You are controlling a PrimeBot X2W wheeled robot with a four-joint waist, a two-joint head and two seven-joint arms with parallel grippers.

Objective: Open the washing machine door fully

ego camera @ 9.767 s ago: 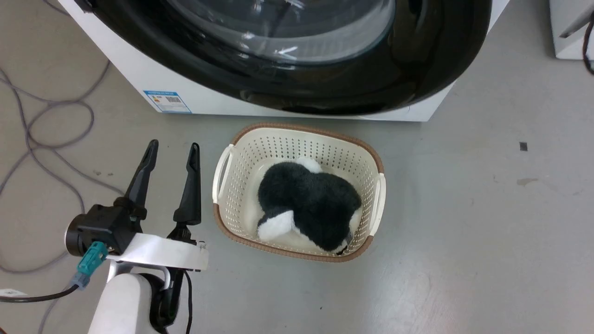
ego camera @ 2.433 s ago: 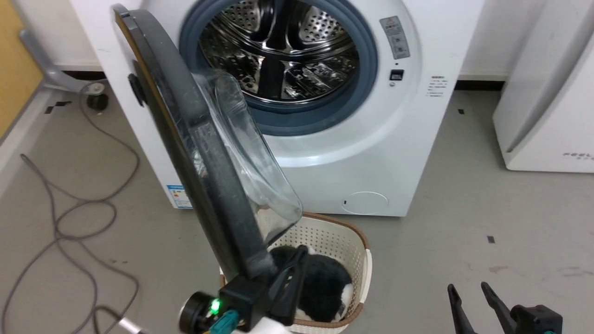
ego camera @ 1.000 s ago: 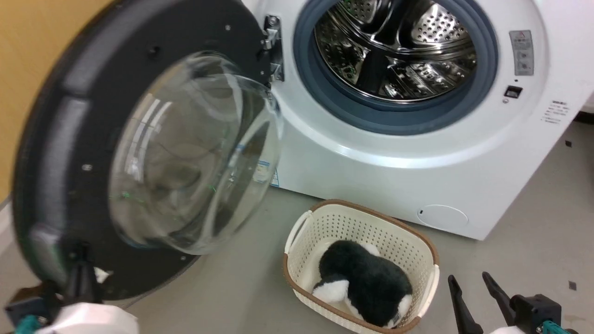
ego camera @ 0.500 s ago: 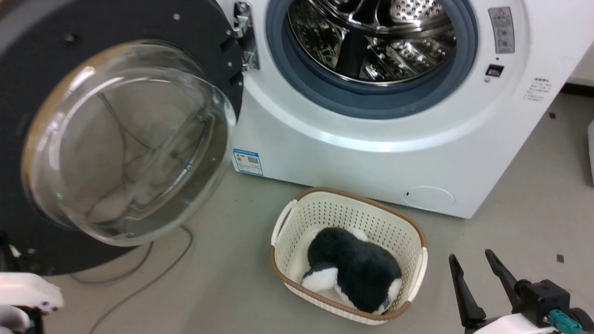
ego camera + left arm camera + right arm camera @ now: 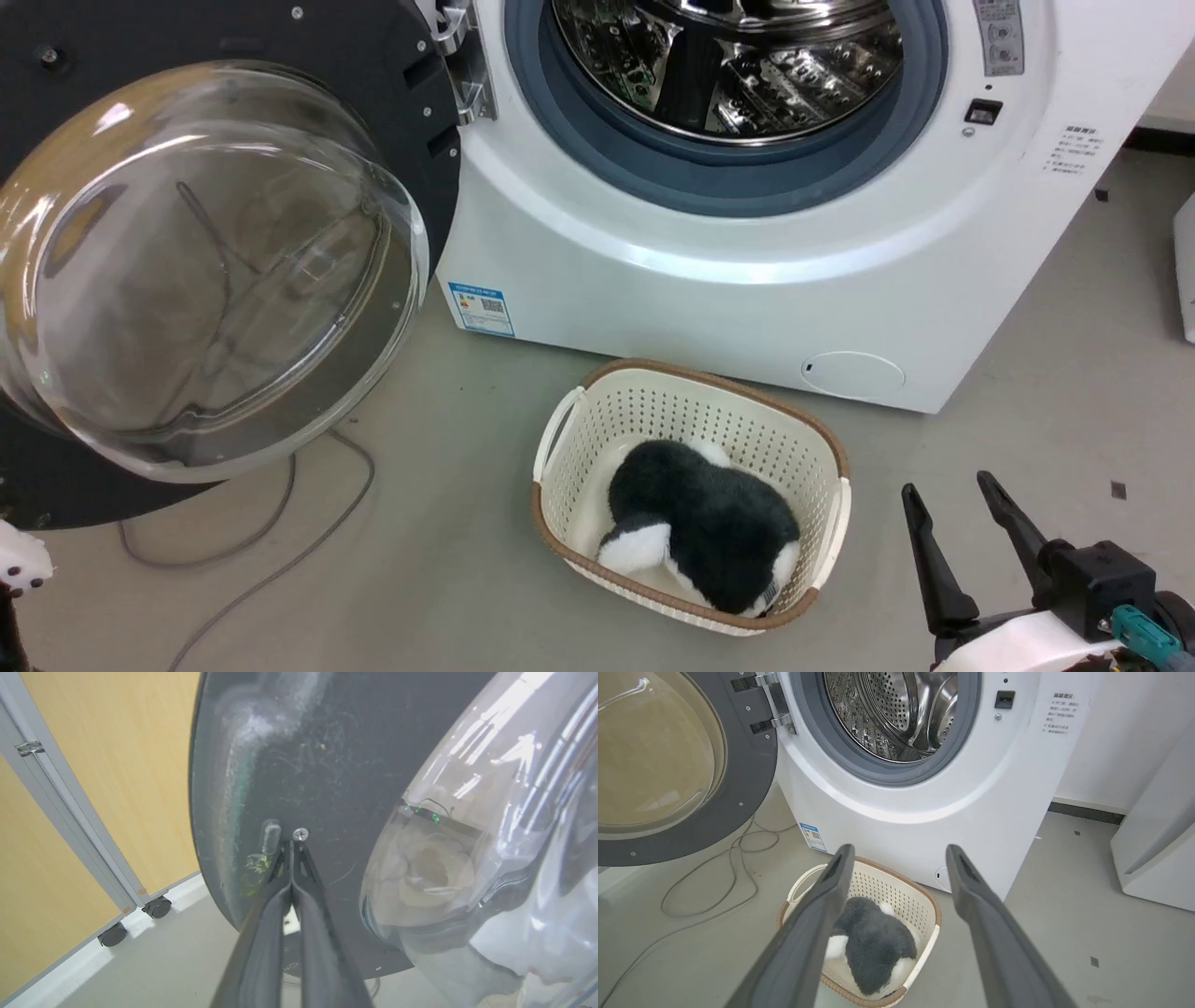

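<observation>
Setting pressed-together fingers (image 5: 266,914) against the inner face of the door (image 5: 327,765), the left gripper (image 5: 292,845) seems to push it wide open beside the machine (image 5: 709,280), while the right gripper (image 5: 946,485) waits before the machine, spread apart.

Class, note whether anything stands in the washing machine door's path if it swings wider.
Nothing lies between the left gripper and the washing machine door. Beyond the door's edge stands a wood-coloured partition on castors; whether the door would reach it is unclear.
</observation>
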